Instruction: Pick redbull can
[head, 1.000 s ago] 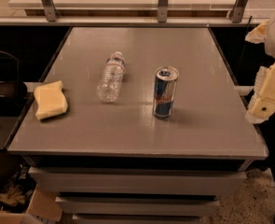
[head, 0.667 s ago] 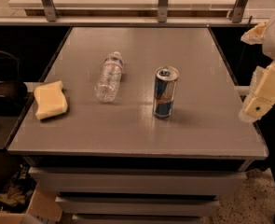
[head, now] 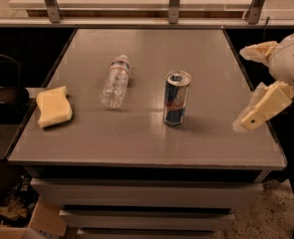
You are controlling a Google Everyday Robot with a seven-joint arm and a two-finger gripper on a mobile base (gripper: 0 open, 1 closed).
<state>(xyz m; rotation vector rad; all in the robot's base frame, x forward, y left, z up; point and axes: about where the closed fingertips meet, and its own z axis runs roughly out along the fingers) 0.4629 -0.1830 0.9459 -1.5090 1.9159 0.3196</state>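
The redbull can point(head: 176, 98) stands upright near the middle of the grey table point(head: 151, 148), blue and silver with a red logo and a silver top. My gripper point(head: 241, 89) hangs over the table's right edge, to the right of the can and well apart from it. Its two cream fingers point(head: 264, 107) are spread wide and hold nothing.
A clear plastic water bottle point(head: 114, 80) lies on its side left of the can. A yellow sponge point(head: 53, 106) sits near the table's left edge. A railing with metal posts point(head: 174, 3) runs behind the table. Drawers point(head: 141, 195) are below the tabletop, and a cardboard box point(head: 22, 225) is on the floor at the left.
My gripper has moved a little to the left, in over the table's right edge and closer to the can. The bottle has rolled slightly left; the can and sponge have not moved.
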